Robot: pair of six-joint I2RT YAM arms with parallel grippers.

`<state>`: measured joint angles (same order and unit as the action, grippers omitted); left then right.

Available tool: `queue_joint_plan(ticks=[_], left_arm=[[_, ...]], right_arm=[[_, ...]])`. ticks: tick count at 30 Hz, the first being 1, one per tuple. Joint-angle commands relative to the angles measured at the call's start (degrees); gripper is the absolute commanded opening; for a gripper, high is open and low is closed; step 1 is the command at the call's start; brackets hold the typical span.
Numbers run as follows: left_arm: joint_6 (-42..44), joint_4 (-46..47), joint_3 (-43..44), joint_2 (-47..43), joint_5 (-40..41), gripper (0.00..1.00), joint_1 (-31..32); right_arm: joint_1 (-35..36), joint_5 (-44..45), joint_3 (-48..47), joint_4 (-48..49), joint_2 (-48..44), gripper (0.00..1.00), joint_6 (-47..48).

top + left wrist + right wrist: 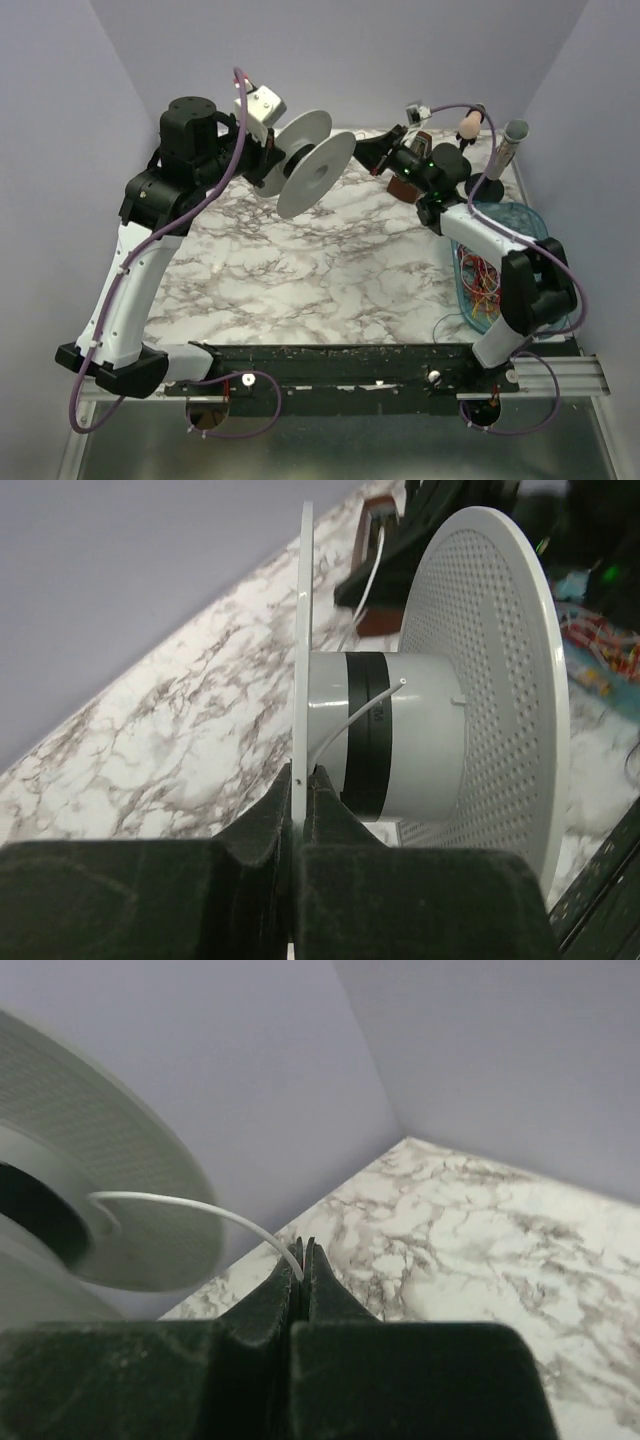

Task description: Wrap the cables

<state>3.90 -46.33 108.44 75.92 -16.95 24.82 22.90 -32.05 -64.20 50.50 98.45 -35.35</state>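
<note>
Left arm raised at 11 o'clock, left gripper (303, 780) clamped on the spool (425, 735) flange. Right gripper (302, 1260), at 1 o'clock, pinches the white wire (190, 1203).

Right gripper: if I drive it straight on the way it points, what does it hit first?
Probably the lilac wall: in its wrist view the white spool sits just left of the line of the right gripper, which pinches a white wire. Depth is unclear.

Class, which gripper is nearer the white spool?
Left. The left gripper clamps the spool by its flange; the right gripper pinches a white wire just beside it.
</note>
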Motion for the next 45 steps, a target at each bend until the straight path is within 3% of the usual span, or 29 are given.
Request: queue_joint_plan(ticks=[1, 6, 10, 14, 17, 20, 24, 29, 31, 33, 37, 41, 45], left_arm=[[14.19, 0.01, -7.70, -6.39, -3.01, 0.00, -0.03], [21.48, 1.66, -19.90, -9.12, 3.66, 0.00, 2.15], [27.03, 8.08, -29.68, -9.83, 16.48, 0.00, 7.51], [26.95, 16.24, -31.45, -6.15, 27.12, 0.00, 9.72], [25.90, 24.85, -33.37, -3.94, 33.98, 0.00, 9.55], [23.88, 28.57, -34.35, -2.54, 35.40, 0.00, 9.55], [20.80, 31.73, -34.26, -0.95, 37.08, 0.00, 9.37], [15.88, 35.34, -30.15, 2.30, 39.01, 0.00, 9.37], [13.08, 34.20, -27.60, 3.53, 39.01, 0.00, 9.28], [7.82, 30.53, -23.48, 4.76, 37.09, 0.00, 8.59], [-3.00, 20.95, -12.32, 7.31, 31.82, 0.00, 6.56], [-6.62, 15.75, -3.52, 9.33, 28.21, 0.00, 6.29], [-7.85, 12.41, 2.90, 10.04, 26.80, 0.00, 6.29]], right_arm=[[-0.22, -3.54, 0.14, -18.03, -8.00, 0.01, 11.95], [-0.13, -5.21, -6.61, -40.69, -11.61, 0.01, 24.00], [0.48, -8.10, -16.71, -60.82, -11.53, 0.01, 33.83], [2.76, -14.07, -28.84, -81.66, -8.64, 0.01, 42.46], [3.03, -23.37, -34.66, -89.16, -6.88, 0.01, 40.38], [3.21, -31.04, -36.69, -90.31, -6.78, 0.01, 35.54], [4.35, -32.10, -38.45, -88.05, -7.92, 0.01, 28.17], [9.79, -34.57, -36.79, -69.27, -8.72, 0.01, 9.20], [11.90, -33.35, -34.77, -59.25, -8.28, 0.01, -0.72], [13.22, -30.10, -33.79, -54.03, -7.84, 0.01, -4.89], [13.93, -20.62, -31.16, -54.02, -9.77, 0.07, 1.23], [16.39, -13.32, -28.27, -53.67, -11.70, 0.18, 12.48], [16.83, -9.52, -20.81, -49.29, -13.46, 0.38, 18.64]])
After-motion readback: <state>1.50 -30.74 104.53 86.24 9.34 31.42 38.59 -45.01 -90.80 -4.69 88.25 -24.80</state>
